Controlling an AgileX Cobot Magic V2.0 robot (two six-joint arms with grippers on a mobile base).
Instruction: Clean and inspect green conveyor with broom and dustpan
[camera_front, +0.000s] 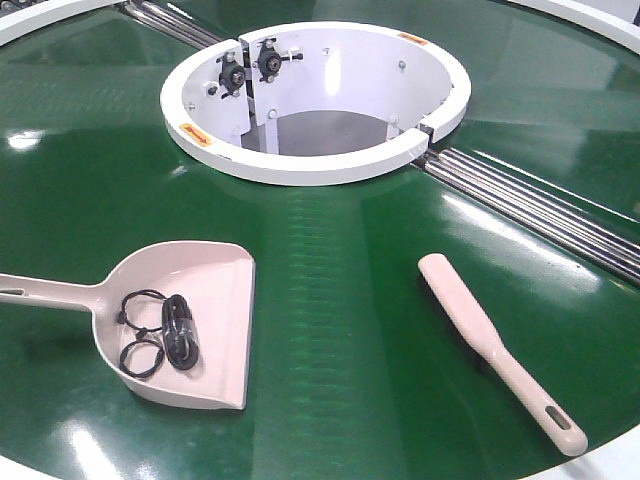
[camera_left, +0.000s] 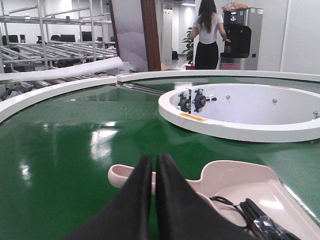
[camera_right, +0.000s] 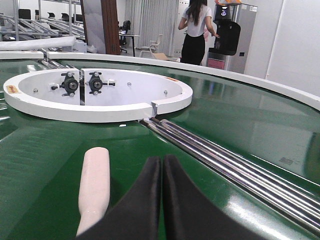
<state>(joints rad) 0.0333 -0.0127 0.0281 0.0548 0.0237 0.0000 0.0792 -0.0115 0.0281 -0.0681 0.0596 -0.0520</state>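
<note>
The green conveyor (camera_front: 340, 300) fills the front view, glossy with light glare, its white outer rim visible at the corners. The white ring opening (camera_front: 315, 165) sits top centre; two dark bearing mounts (camera_front: 250, 65) are fixed on its inner wall, and what lies below the opening is dim and hard to read. Metal roller strips (camera_front: 540, 205) run from the ring to the right edge; a second set upper left is mostly cropped.

The dustpan (camera_front: 205, 275) lies flat on the belt at lower left, front lip facing right, handle running off the left frame edge. Inside it is a black coiled cable bundle (camera_front: 165, 335) (exact item unclear). The broom (camera_front: 495, 350) lies lower right, well apart from the dustpan, slotted handle end nearest the camera; its bristles are not visible.

Neither arm shows in the front view. In the left wrist view the left gripper (camera_left: 154, 165) has its black fingers pressed together, holding nothing, well above the belt and short of the dustpan handle, not touching it. In the right wrist view the right gripper (camera_right: 162, 165) is likewise closed and empty, well above the belt and clear of the broom. A person (camera_left: 207, 32) stands at a machine in the background, back turned.
</note>
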